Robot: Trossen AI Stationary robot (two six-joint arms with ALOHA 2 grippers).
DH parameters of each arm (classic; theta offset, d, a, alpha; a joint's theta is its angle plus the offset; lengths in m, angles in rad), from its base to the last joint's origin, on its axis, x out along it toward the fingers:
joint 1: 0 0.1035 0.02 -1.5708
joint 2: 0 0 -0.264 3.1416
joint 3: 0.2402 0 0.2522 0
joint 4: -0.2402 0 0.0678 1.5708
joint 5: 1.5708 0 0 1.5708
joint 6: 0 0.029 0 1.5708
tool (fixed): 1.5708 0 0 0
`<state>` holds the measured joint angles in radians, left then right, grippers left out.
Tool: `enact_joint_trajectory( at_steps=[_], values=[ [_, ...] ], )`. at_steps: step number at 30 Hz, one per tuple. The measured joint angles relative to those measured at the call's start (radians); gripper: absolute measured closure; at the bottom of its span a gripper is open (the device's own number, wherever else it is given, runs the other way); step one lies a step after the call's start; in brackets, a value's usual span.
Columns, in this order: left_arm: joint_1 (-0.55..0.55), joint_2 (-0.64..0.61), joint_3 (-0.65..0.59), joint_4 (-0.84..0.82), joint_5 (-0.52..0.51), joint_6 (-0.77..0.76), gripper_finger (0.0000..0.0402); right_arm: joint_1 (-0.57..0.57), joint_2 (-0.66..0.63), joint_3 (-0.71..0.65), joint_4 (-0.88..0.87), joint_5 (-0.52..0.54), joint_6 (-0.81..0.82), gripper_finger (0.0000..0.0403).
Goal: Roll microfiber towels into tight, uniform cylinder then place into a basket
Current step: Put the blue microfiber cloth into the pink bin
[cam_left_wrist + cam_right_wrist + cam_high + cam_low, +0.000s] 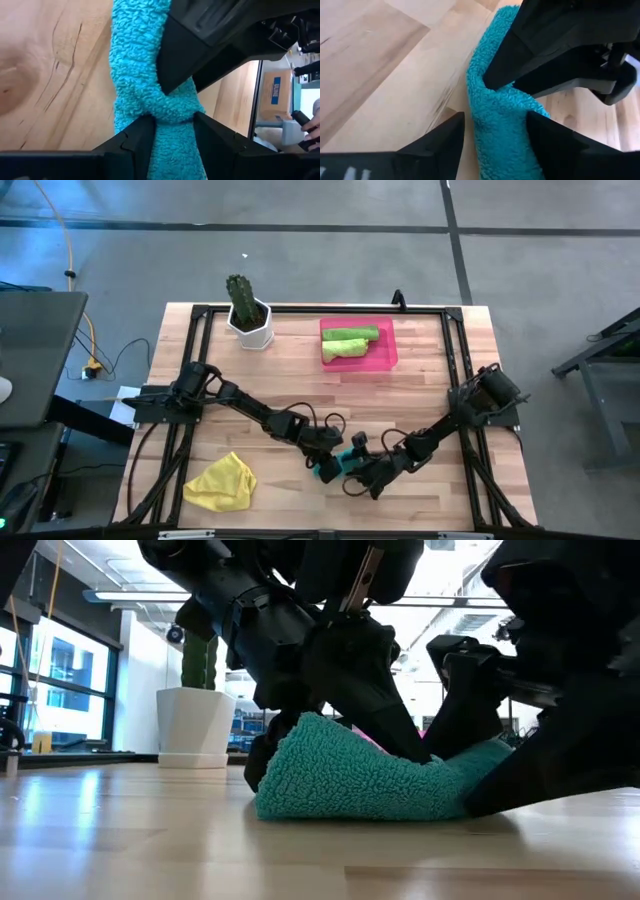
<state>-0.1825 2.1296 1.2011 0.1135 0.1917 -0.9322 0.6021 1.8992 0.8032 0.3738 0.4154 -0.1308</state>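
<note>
Both arms work teal towel (338,466) at table front, well apart from basket (389,358) | L gripper (172,131) clamped on roll | R gripper (495,127) straddles it, fingers wide | tip: keep roll pinched, tuck evenly, no slack.

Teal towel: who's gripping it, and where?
Left gripper pinches the rolled teal towel at one end; right gripper straddles the other end, fingers apart.
</note>
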Motion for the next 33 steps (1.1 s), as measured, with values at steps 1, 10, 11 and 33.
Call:
enact_joint_trajectory(
  at_steps=[1, 10, 11, 33],
  values=[
    [0.0, 0.0, 0.0, 0.001, 0.0, 0.0, 0.0266, -0.005, 0.0, 0.0, 0.0, -0.011, 0.002, 0.0192],
    [0.0, 0.002, -0.001, 0.031, 0.004, 0.0, 0.0266, -0.058, -0.002, 0.003, -0.031, -0.113, 0.044, 0.0185],
    [0.0, 0.002, -0.001, 0.033, 0.005, 0.0, 0.0266, -0.063, -0.002, 0.003, -0.035, -0.12, 0.052, 0.0185],
    [0.023, -0.042, -0.002, 0.01, 0.015, 0.229, 0.0266, -0.063, -0.005, 0.003, -0.148, -0.166, 0.283, 0.0386]
  ],
)
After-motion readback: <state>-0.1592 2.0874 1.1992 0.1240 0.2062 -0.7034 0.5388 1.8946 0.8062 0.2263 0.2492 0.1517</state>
